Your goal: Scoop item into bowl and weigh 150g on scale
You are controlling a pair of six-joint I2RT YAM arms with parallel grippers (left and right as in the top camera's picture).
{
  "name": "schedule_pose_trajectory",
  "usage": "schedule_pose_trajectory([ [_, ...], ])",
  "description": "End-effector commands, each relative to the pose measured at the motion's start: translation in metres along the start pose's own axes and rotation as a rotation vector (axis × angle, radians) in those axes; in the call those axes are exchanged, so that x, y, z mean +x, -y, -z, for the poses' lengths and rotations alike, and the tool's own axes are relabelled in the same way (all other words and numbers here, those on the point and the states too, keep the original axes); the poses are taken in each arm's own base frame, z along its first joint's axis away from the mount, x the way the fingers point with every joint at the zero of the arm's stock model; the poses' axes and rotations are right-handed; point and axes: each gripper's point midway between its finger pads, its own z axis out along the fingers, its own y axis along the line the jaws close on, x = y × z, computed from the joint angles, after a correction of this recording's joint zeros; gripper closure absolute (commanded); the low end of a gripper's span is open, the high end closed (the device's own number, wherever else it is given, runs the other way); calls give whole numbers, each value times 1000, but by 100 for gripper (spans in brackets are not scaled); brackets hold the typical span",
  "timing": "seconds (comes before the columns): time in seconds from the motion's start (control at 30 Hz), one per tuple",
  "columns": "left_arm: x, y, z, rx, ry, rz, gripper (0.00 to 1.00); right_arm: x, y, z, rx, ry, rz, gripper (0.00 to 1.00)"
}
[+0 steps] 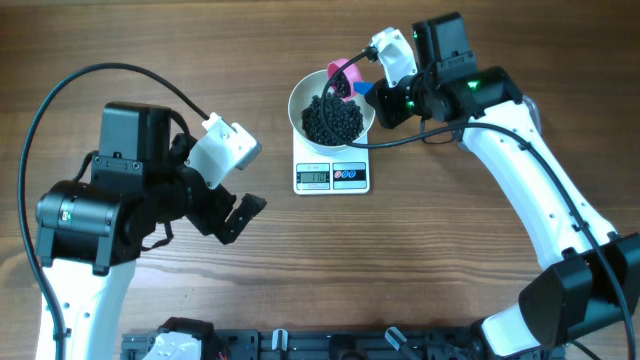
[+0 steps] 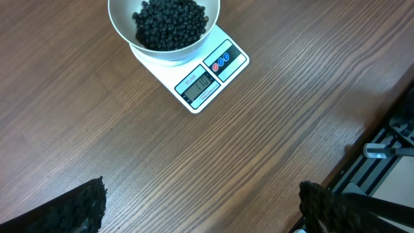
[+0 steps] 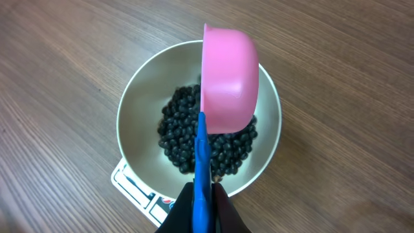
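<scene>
While the left end effector (image 2: 204,207) hung spread, the right end effector (image 3: 204,197) pinched the scoop (image 3: 228,77), tipped to empty pellets (image 3: 184,139) into the bowl (image 3: 132,113).

Figure: you see a brown wood-grain table (image 1: 330,260) under even light, grain running left to right; a black rail (image 1: 300,343) borders its near edge.

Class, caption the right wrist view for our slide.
Tilted pink scoop above white bowl of black beans on scale.
</scene>
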Motion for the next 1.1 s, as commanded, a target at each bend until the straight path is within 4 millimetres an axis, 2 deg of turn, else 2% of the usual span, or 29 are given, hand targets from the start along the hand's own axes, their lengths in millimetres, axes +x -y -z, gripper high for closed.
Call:
schedule_pose_trajectory([
  [0.0,-4,0,5,-3,21,-12,0,-12,5,12,53,45,-9,96],
  [0.6,-4,0,5,-3,21,-12,0,-10,18,13,128,36,-31,96],
  [0.93,-4,0,5,-2,21,-12,0,-11,18,13,127,42,-35,96],
  [1.07,-4,0,5,-3,21,-12,0,-13,8,12,73,49,-32,96],
])
